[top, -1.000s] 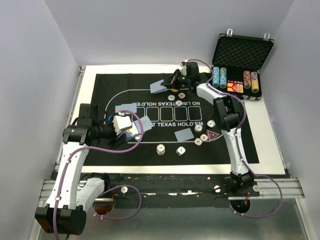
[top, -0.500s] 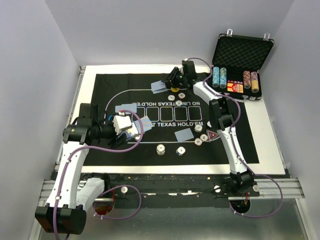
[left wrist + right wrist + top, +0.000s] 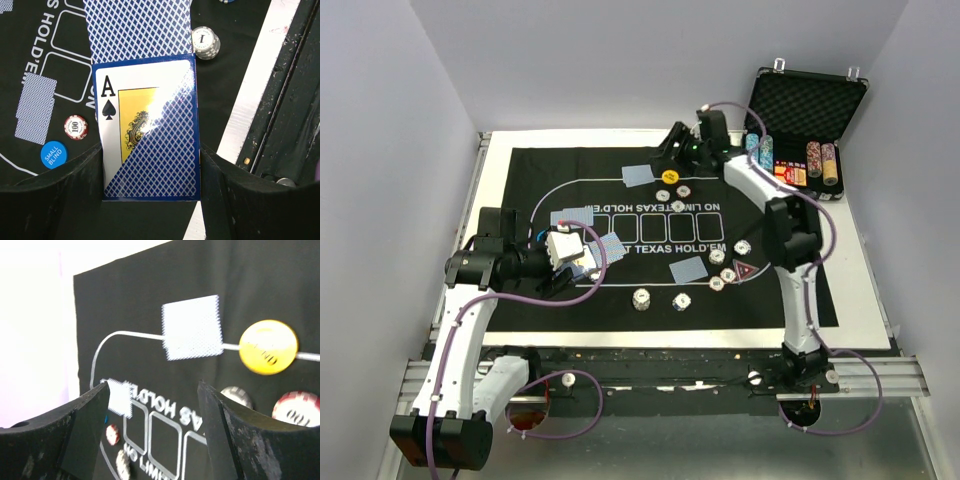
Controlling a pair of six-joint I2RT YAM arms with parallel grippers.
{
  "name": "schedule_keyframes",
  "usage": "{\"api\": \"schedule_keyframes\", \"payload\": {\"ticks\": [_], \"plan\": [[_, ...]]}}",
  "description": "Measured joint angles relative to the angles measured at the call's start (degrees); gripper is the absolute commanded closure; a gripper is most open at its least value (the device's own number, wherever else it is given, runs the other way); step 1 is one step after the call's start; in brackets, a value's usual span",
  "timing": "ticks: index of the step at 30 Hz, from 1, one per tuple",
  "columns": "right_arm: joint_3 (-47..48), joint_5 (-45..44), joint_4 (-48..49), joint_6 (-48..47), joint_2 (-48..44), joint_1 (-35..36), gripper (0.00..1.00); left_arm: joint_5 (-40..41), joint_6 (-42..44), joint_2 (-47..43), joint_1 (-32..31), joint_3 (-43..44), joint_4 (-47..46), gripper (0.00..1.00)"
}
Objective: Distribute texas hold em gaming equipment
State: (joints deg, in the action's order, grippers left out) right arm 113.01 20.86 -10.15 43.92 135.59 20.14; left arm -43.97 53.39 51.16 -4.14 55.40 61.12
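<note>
Left wrist view: the left claw (image 3: 150, 150) is clamped on the deck box (image 3: 150, 130), one finger against each long side. A blue-backed card (image 3: 137, 30) sticks out of the box's open end. Around it on the black mat (image 3: 230, 75) lie the small-blind disc (image 3: 53, 154) and a red chip (image 3: 76, 127).

From above, a near chip stack (image 3: 640, 298) stands with a second one near it. A loose card (image 3: 688, 268) and a chip cluster (image 3: 723, 270) lie farther out, toward the mat's middle.

At the far side the right claw (image 3: 152, 390) hovers with its fingers spread wide and nothing between them. The yellow button disc (image 3: 268, 346) lies flat on the mat close under it, just beside a dealt card (image 3: 192, 327). The open chip case (image 3: 807, 105) stands beyond, on the bench.

The button looks placed, so the step in hand is probably getting the right claw clear for the next item. It should rise straight up before swinging, since a low sideways sweep could drag the disc or the dealt card. The left claw should hold the box level and steady, exposed end toward the middle, so that only the top card gets pinched. A path over the printed boxes would avoid the chip cluster.
</note>
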Motion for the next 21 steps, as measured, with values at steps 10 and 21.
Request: {"api": "schedule_keyframes", "payload": {"ticks": [10, 21], "plan": [[-26.71, 8.11, 8.87, -0.98, -33.62, 6.29, 0.00, 0.00, -0.07, -0.15, 0.00, -0.02, -0.13, 0.53], [-39.89, 11.61, 6.64, -3.72, -38.10, 21.86, 0.00, 0.00, -0.09, -0.28, 0.00, -0.02, -0.13, 0.53]]}}
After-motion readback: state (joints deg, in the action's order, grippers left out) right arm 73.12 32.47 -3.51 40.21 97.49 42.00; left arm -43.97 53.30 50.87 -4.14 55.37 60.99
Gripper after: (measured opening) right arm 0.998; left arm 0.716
